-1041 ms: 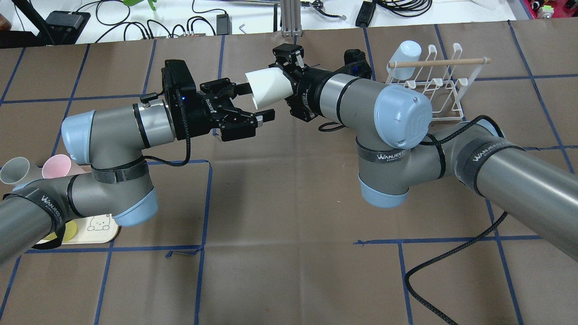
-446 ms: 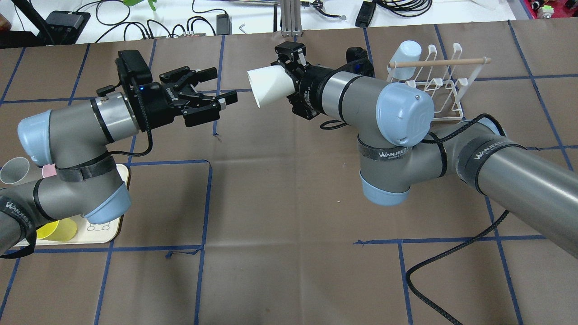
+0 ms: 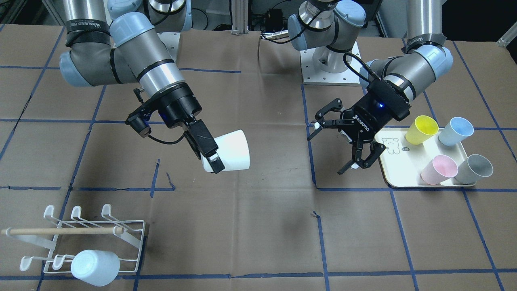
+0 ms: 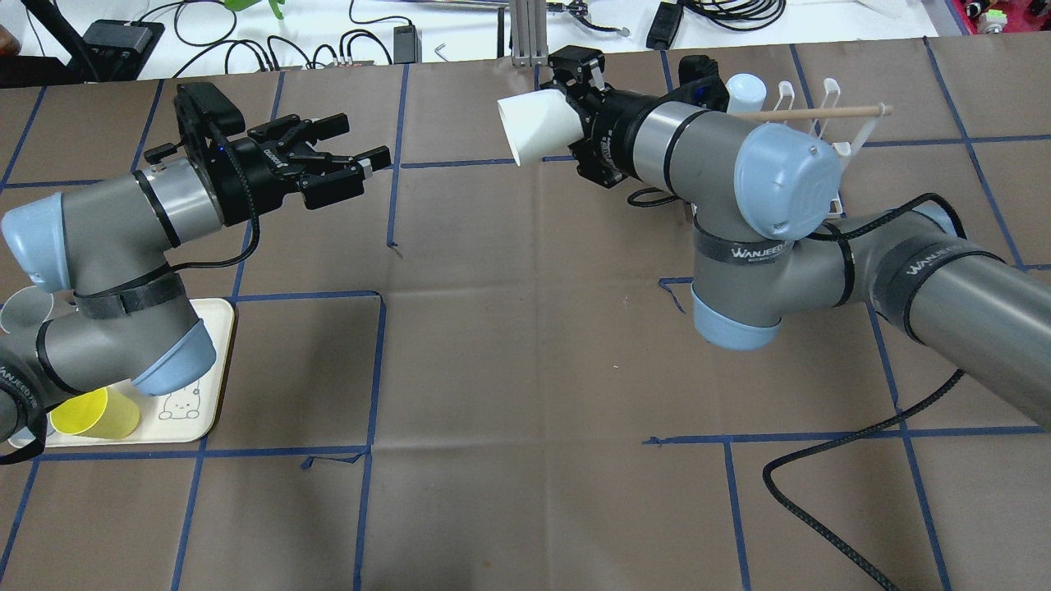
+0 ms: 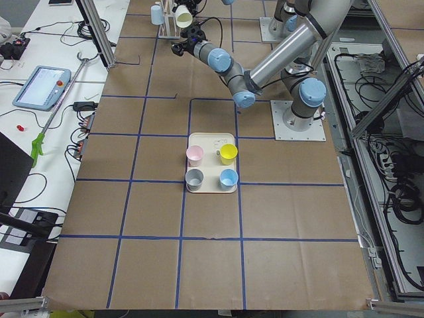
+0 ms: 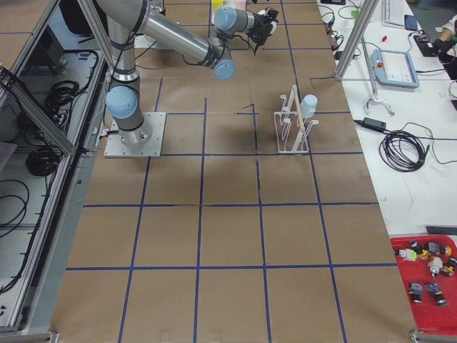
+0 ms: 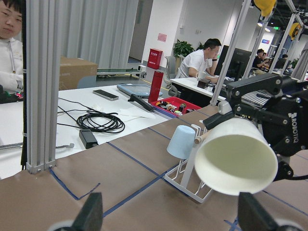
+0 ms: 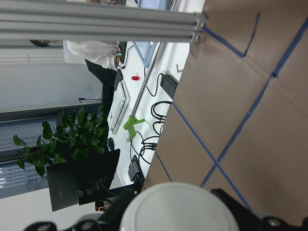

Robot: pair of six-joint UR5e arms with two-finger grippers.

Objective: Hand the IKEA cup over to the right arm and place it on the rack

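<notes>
Right arm (image 4: 788, 176): right gripper (image 3: 216, 161) clamped on the white IKEA cup (image 3: 230, 151). One finger (image 3: 202, 141) lies along the cup's outer wall; the other is hidden behind it. The right wrist view shows the cup's flat base (image 8: 178, 207) sitting between the fingers.

The cup is in the air, clear of the brown papered surface (image 3: 258, 226). It lies on its side, and the left wrist view looks straight into its open mouth (image 7: 236, 161). In the overhead view the cup (image 4: 538, 125) hangs over the far edge of the surface, left of the rack and not on any prong.

Left gripper (image 3: 327, 149): fingers spread wide, nothing between them. It is well apart from the cup and hangs just off the cream tray's (image 3: 404, 178) edge.

The rack (image 3: 121, 221) stands near the far edge of the surface, toward the robot's right end, with its wooden dowel handle (image 3: 60, 231) across the top. A pale blue cup (image 3: 95, 267) sits upside down over one end prong. In the overhead view the right arm hides most of the rack.

The tray lies toward the robot's left end of the surface. It holds a yellow cup (image 3: 422, 129), a blue cup (image 3: 455, 131), a pink cup (image 3: 439, 169) and a grey cup (image 3: 473, 169), all mouth up.
</notes>
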